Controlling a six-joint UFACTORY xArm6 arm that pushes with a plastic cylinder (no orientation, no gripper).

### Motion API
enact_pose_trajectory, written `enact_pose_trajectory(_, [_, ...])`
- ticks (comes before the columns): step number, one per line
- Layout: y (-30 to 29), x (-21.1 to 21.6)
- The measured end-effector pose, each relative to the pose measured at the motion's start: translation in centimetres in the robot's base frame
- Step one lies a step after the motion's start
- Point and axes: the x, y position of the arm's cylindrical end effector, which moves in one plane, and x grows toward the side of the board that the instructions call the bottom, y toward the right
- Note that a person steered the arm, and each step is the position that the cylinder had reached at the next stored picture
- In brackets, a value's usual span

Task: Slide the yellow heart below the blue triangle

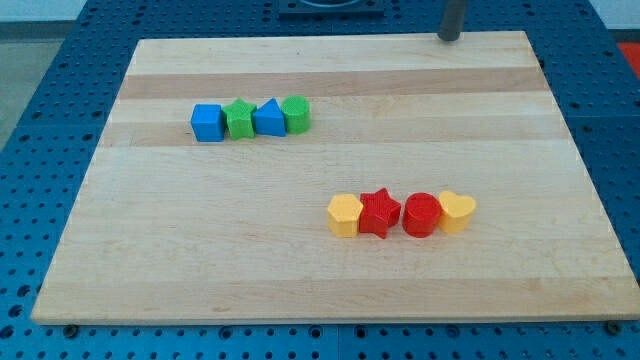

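Note:
The yellow heart [457, 211] lies at the right end of a row in the board's lower right. The blue triangle [270, 118] sits in a row at the upper left, between a green star [240, 119] and a green cylinder [297, 114]. My tip [449, 37] is at the view's top edge of the board, far above the yellow heart and well right of the blue triangle, touching no block.
A blue cube [207, 123] ends the upper row on the left. In the lower row a yellow hexagon [344, 214], a red star [379, 212] and a red cylinder [421, 214] lie left of the heart. The wooden board [320, 270] rests on a blue perforated table.

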Motion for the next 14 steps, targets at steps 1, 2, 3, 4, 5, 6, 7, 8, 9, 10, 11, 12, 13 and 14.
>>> enact_pose_trajectory(1, [0.0, -0.1])
enact_pose_trajectory(2, [0.0, 0.5])
enact_pose_trajectory(3, [2.3, 7.8])
enact_pose_trajectory(4, [6.9, 16.1])
enact_pose_trajectory(5, [8.8, 22.7])
enact_pose_trajectory(6, [8.6, 30.2])
enact_pose_trajectory(7, [7.8, 34.1])
enact_pose_trajectory(8, [5.6, 35.3])
enact_pose_trajectory(9, [4.5, 35.3])
enact_pose_trajectory(10, [2.0, 35.3])
enact_pose_trajectory(11, [-0.5, 33.4])
enact_pose_trajectory(12, [-2.4, 31.4])
enact_pose_trajectory(13, [-6.1, 31.2])
enact_pose_trajectory(14, [-8.9, 31.2])
